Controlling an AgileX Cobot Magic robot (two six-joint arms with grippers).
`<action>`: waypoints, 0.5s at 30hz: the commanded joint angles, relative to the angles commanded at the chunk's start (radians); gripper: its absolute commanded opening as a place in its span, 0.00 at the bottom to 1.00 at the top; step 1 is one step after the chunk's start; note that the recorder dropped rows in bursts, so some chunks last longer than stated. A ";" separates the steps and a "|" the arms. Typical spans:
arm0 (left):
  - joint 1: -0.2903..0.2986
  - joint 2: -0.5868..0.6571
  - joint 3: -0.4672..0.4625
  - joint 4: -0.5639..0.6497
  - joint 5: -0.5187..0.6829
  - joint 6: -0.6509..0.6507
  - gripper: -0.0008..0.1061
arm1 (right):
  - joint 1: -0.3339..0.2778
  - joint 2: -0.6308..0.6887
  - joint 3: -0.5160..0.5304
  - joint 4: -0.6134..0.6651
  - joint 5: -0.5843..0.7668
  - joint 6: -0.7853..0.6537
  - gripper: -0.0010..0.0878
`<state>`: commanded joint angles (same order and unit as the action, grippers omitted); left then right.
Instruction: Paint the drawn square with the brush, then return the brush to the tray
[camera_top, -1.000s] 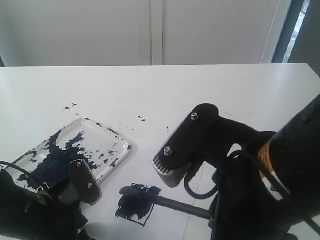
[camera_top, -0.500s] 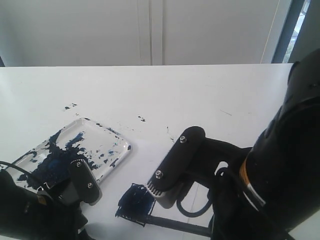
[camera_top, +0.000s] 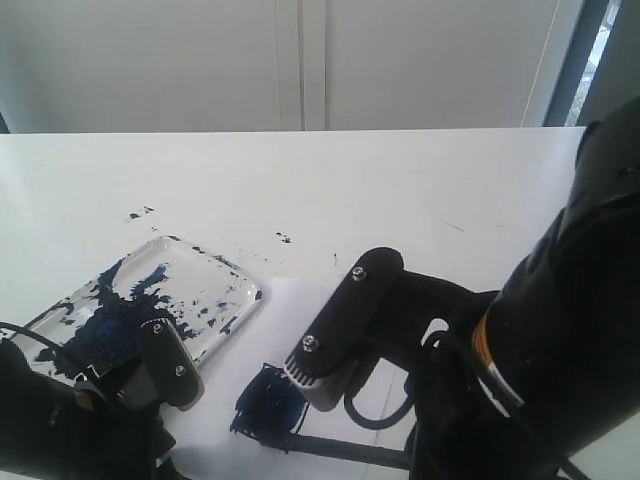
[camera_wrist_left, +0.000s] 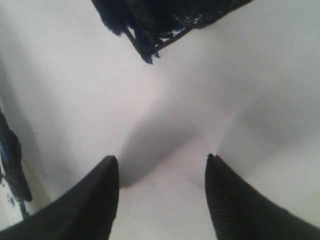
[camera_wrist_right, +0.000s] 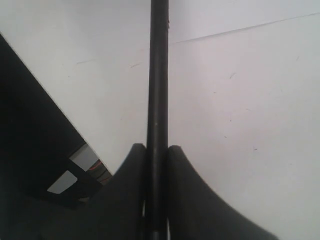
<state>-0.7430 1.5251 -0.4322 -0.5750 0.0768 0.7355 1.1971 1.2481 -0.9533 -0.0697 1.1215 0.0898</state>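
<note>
On the white paper, near centre: the drawn square (camera_top: 266, 408) is found just right of the tray's near corner; its visible part is covered in dark blue, and its right side is hidden behind the right arm.
Right gripper (camera_wrist_right: 156, 148): closed tight on the brush (camera_wrist_right: 157, 90), whose black handle is clamped between the two fingers and runs straight out ahead of them.
Brush position: the handle is seen lying low along the near edge of the paper, pointing left toward the square; the tip cannot be seen.
Left gripper (camera_wrist_left: 160, 161): held open with nothing between its fingers, over bare paper near the square's corner.
Tray (camera_top: 238, 286): set to the left, well smeared with dark blue paint, apart from the brush.
Step in hand (judged): the square is being painted.
How it is done well: the tip should be kept inside the black outline, with short, light strokes laid across any white that is left; the handle should be kept low and the grip unchanged, so that the brush is not twisted. Pressure should be eased so that the paper (camera_top: 296, 296) is not dragged.
Count: one brush, one tray, one drawn square, one paper sheet, two grippers.
Paint specks (camera_top: 284, 238): two small clusters are seen on the table (camera_top: 420, 180) beyond the tray.
</note>
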 joint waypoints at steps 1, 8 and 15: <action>0.000 0.000 0.000 0.000 0.000 0.000 0.55 | 0.000 0.000 0.000 0.000 0.002 0.000 0.01; 0.000 0.000 0.000 0.000 0.000 0.000 0.55 | 0.000 0.000 0.000 -0.008 0.039 0.000 0.01; 0.000 0.000 0.000 0.000 0.000 0.000 0.55 | 0.000 0.000 0.000 -0.010 0.100 0.000 0.01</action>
<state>-0.7430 1.5251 -0.4322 -0.5750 0.0768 0.7355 1.1971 1.2481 -0.9533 -0.0800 1.2211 0.0898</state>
